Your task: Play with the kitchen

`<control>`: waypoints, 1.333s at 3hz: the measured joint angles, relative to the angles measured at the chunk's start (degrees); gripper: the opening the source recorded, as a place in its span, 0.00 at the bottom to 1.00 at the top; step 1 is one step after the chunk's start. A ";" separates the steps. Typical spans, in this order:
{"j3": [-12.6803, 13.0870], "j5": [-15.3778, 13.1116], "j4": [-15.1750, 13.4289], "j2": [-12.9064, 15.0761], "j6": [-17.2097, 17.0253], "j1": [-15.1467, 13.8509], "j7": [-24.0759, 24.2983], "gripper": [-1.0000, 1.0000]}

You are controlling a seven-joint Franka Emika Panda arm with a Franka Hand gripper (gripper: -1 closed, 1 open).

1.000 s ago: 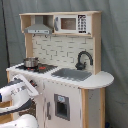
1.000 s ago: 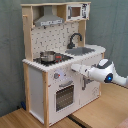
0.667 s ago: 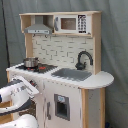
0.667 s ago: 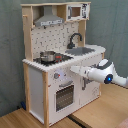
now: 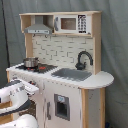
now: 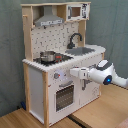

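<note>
The second exterior view shows the gripper (image 6: 73,73) at the end of the white arm (image 6: 102,74), held level and pointing at the kitchen (image 6: 35,85) front, just beside the knobs (image 6: 56,76) above the oven door (image 6: 64,96); whether the jaws are parted or closed I cannot tell, and nothing appears to be held. In the first exterior view the gripper (image 5: 31,88) sits at the same front edge of the kitchen (image 5: 95,107), below the hob (image 5: 36,67), with the arm (image 5: 12,94) coming in from the first exterior view's left. On the hob (image 6: 52,58) stands a small metal pot (image 6: 48,56), seen also in the first exterior view (image 5: 30,62). Next along the counter are the sink (image 6: 85,50) and black faucet (image 6: 75,39), with the grey hood (image 6: 49,20) and a toy microwave (image 6: 76,11) above. The kitchen stands on a wooden table (image 6: 97,112) against a grey backdrop. The step in hand looks like turning the gripper in place at the control panel, probably to turn a knob. The next move is to keep turning the gripper in place at the knob, though contact cannot be confirmed from either view.
</note>
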 joint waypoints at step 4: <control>0.41 0.13 0.62 -0.05 -1.91 0.27 -15.63 0.00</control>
